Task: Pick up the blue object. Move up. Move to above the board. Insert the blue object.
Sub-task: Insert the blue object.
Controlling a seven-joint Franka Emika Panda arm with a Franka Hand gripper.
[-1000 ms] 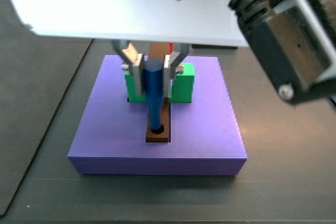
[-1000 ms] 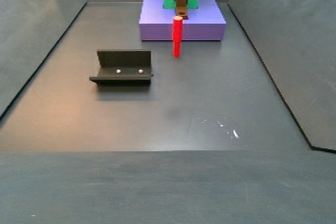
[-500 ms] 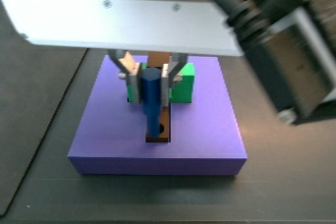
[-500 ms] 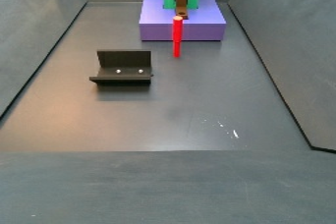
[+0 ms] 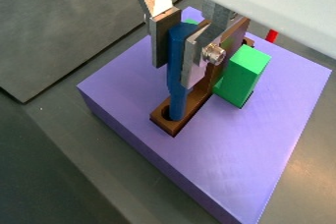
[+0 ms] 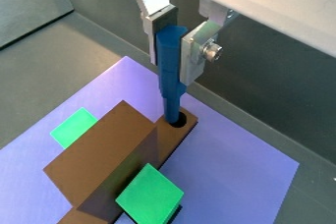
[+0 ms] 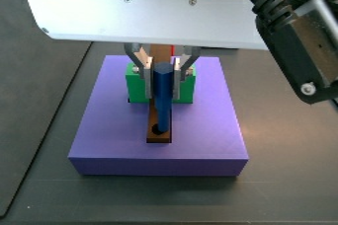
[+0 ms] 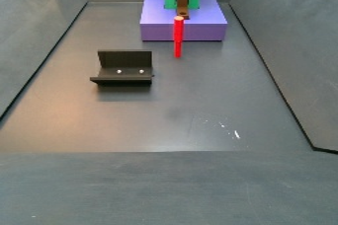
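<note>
My gripper [image 5: 182, 56] [image 6: 178, 56] [image 7: 160, 71] hangs over the board, shut on the blue object [image 5: 175, 90] [image 6: 171, 90] [image 7: 161, 106]. The silver plates press both sides of the peg's upper half. The dark blue peg stands upright, its lower end at the edge of the round hole at one end of the brown board [image 5: 188, 113] [image 6: 112, 154] [image 7: 168, 136]. The board runs between two green blocks [image 5: 241, 76] [image 6: 151, 194] [image 7: 188, 83]. In a side view [image 8: 185, 12] the board shows far off, with no gripper or blue object visible.
Board and green blocks rest on a large lavender slab [image 5: 237, 159] [image 7: 132, 145] [image 8: 199, 30]. A red peg [image 8: 179, 37] [image 5: 272, 35] stands at the slab's edge. The dark fixture [image 8: 123, 68] sits on the grey floor, apart from the slab. Sloped grey walls surround the floor.
The gripper and blue peg have shifted only slightly over the board's hole end; the peg stays upright at the hole. Red peg, slab and fixture have not moved.
</note>
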